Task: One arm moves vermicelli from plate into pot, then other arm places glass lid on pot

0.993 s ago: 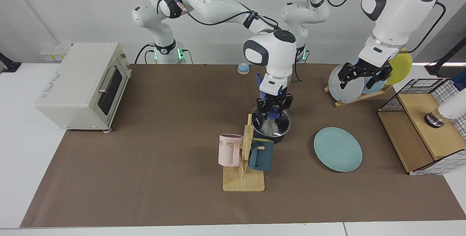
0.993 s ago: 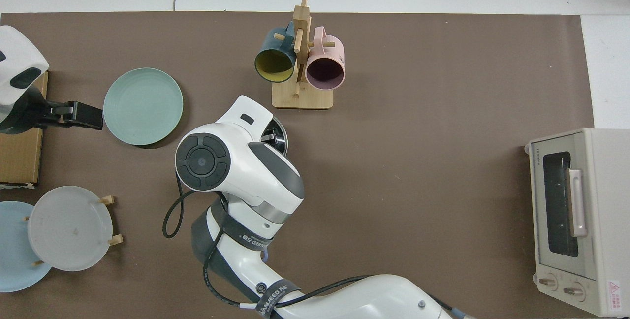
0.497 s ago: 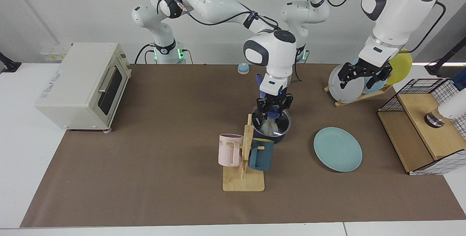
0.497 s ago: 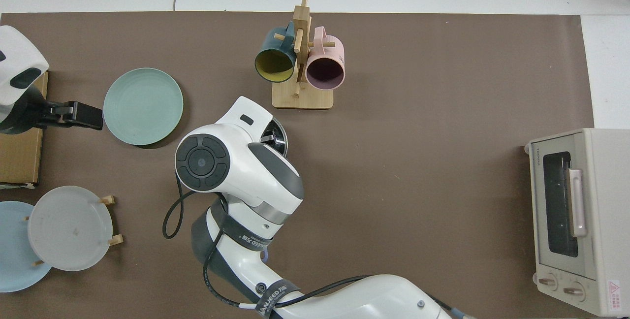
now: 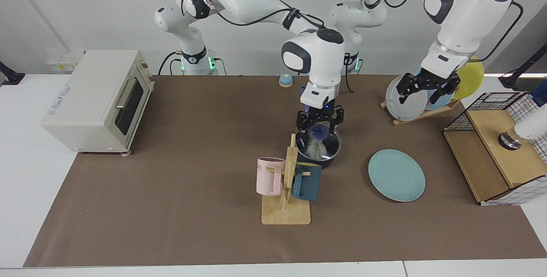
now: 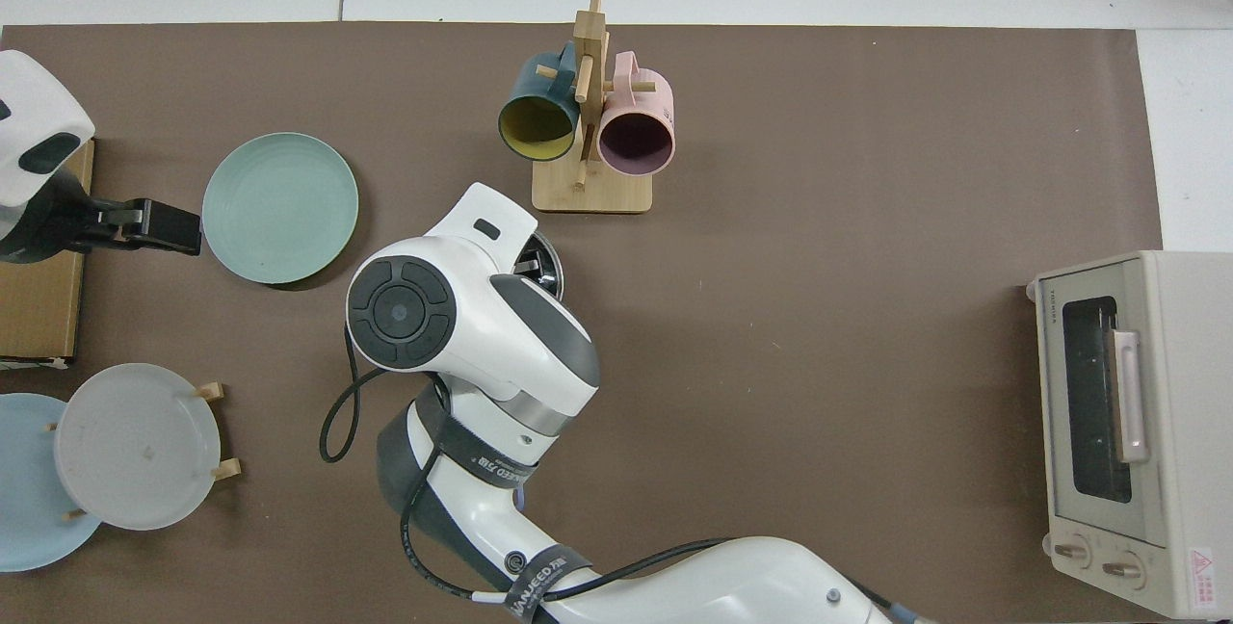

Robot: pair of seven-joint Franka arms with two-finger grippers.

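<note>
Hovering just above the black pot, the right gripper had its jaws spread around the glass lid's blue knob, vermicelli beneath; from above, its wrist hid them. The left gripper waited open by round plates; the teal plate lay bare.

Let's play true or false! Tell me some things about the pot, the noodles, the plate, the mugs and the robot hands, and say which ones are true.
1. The noodles are inside the pot. True.
2. The green plate has noodles on it. False: it is bare.
3. The glass lid sits on the pot. True.
4. The pink mug stands on the oven. False: it hangs on the wooden rack.
5. The left gripper holds the lid. False: the left arm waits, its gripper open, by the plate stand.
6. The right gripper is open just above the lid's knob. True.
</note>
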